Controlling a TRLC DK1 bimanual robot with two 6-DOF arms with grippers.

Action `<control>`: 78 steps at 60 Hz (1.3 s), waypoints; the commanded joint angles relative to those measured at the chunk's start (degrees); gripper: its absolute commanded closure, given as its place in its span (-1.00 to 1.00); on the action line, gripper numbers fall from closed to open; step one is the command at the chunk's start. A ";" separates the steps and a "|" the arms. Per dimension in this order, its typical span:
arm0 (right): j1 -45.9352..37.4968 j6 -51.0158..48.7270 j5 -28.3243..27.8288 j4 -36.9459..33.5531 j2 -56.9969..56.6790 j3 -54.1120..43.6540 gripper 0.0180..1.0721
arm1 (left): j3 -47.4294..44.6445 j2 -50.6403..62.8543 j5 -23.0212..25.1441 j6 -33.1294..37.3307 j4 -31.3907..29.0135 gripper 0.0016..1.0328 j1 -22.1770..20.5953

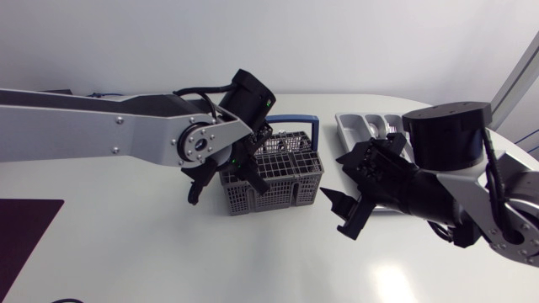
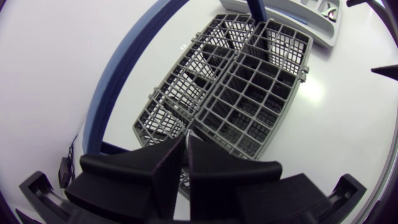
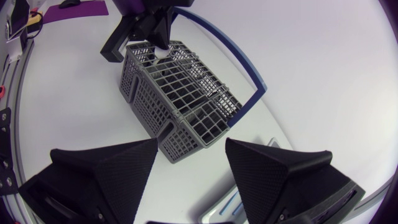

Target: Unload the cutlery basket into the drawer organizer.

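Note:
The grey cutlery basket (image 1: 282,177) with its blue handle (image 1: 313,126) stands mid-table. My left gripper (image 1: 231,173) hangs over the basket's left end, its fingers (image 2: 168,165) almost together. They pinch a pale cutlery handle (image 3: 163,55) that sticks up from a compartment. The right wrist view shows that gripper (image 3: 160,45) at the far corner of the basket (image 3: 180,99). Dark shadows lie in the basket's compartments (image 2: 186,81). The grey drawer organizer (image 1: 358,126) sits behind my right arm. My right gripper (image 1: 347,215) is open just right of the basket, with nothing between its fingers (image 3: 112,168).
A dark purple mat (image 1: 25,227) lies at the table's left front edge. The organizer's corner (image 2: 311,28) lies just right of the basket (image 2: 249,99). Bare white table (image 1: 210,261) stretches in front of the basket.

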 commanded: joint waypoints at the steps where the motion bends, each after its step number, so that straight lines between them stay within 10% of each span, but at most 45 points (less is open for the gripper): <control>1: 0.49 1.46 0.36 0.09 0.77 1.40 -0.50 | 0.04 1.14 -0.69 -0.64 0.27 0.75 0.31; 37: 1.19 1.72 0.71 0.35 0.86 0.96 -0.49 | -3.39 -5.54 -5.88 2.26 3.08 0.77 -2.68; 78: 4.44 4.89 2.12 2.99 0.07 1.49 -0.50 | -19.56 -19.60 -20.38 20.98 30.50 0.76 -11.55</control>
